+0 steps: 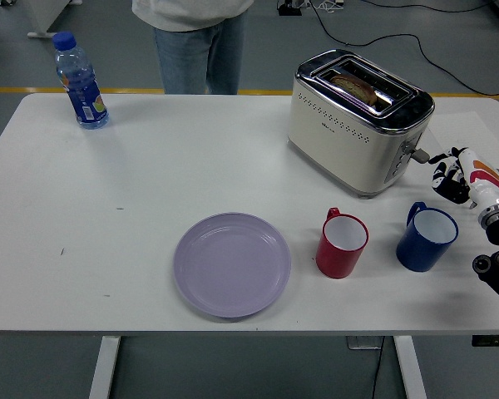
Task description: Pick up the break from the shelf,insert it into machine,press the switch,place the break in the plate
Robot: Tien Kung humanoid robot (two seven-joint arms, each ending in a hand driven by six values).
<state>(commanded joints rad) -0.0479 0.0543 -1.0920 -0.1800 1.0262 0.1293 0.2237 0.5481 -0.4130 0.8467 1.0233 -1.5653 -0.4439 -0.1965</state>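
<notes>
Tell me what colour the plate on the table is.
The plate is pale lilac, plain with no pattern; the head view shows it clearly, near the table's front edge.

Glossy chromed toaster, matt plate

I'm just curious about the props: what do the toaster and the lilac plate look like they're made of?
The toaster looks like cream-painted metal with a polished chrome top: the rim mirrors the room. The plate seems to be matte plastic or melamine, an even lilac with only soft highlights; glazed ceramic can't be ruled out.

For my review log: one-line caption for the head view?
Right hand at the toaster lever, bread lowered inside, plate empty.
</notes>
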